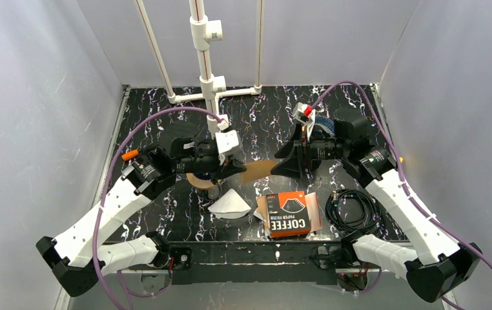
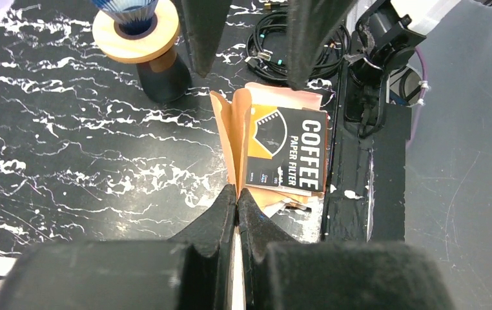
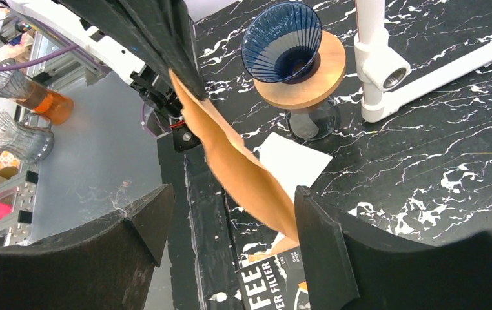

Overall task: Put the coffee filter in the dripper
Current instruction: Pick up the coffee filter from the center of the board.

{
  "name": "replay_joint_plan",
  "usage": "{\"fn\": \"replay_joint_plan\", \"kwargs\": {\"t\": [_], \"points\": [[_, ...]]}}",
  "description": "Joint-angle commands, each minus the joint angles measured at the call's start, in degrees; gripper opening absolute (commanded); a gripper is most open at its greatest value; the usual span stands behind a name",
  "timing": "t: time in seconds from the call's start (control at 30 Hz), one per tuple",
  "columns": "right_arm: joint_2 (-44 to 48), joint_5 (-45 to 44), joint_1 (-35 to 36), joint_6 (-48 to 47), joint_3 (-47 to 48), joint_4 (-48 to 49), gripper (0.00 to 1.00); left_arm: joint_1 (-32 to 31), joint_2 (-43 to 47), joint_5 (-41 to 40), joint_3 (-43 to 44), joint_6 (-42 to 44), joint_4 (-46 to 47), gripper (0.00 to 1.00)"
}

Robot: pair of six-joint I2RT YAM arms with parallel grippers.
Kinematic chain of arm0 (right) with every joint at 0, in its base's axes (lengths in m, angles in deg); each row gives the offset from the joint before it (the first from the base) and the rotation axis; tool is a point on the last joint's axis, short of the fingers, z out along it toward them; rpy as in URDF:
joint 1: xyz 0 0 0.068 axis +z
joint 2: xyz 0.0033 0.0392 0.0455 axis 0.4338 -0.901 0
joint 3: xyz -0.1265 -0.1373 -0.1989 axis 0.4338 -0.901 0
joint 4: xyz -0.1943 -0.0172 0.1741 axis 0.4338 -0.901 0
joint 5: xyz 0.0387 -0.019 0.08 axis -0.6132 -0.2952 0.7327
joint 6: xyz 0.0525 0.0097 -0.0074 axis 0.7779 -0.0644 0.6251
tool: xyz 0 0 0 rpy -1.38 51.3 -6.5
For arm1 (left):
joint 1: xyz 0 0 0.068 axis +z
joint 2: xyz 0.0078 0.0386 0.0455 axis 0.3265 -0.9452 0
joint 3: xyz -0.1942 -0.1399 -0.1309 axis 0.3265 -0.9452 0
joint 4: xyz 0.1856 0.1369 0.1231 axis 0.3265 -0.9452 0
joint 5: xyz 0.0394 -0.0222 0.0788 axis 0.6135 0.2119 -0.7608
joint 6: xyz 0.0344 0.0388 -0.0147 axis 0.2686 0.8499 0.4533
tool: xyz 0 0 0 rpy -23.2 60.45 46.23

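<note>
From where I stood, the left gripper [image 2: 237, 197] was clamped tight on one edge of the brown paper cone coffee filter [image 3: 237, 161], holding it up off the black marbled table [image 1: 166, 129] as a flat, slightly bowed sheet. The right gripper [image 3: 232, 197] stood wide open, one finger on each side of the filter's free end and neither touching the paper. To my eye the job was a second hold. The right fingers needed to close squarely on that free edge, gently enough not to crease it. The ribbed blue glass dripper [image 3: 282, 42] on its wooden ring stood just beyond, under the left arm, with the filter beside it and not yet over its mouth.
</note>
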Motion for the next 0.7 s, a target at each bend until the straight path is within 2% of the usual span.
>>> {"fn": "replay_joint_plan", "kwargs": {"t": [0.0,0.23,0.67], "points": [[0.3,-1.3,0.4,-1.3,1.2,2.1,0.76,0.4,3.7,3.9,0.3,3.5,-2.2,0.00],[0.1,-0.9,0.5,2.4,-0.2,7.0,0.77,0.5,4.2,5.5,0.4,3.8,-3.3,0.00],[-1.0,-0.9,2.4,0.3,-1.3,4.5,0.72,0.5,2.6,6.8,2.1,1.4,0.0,0.00]]}}
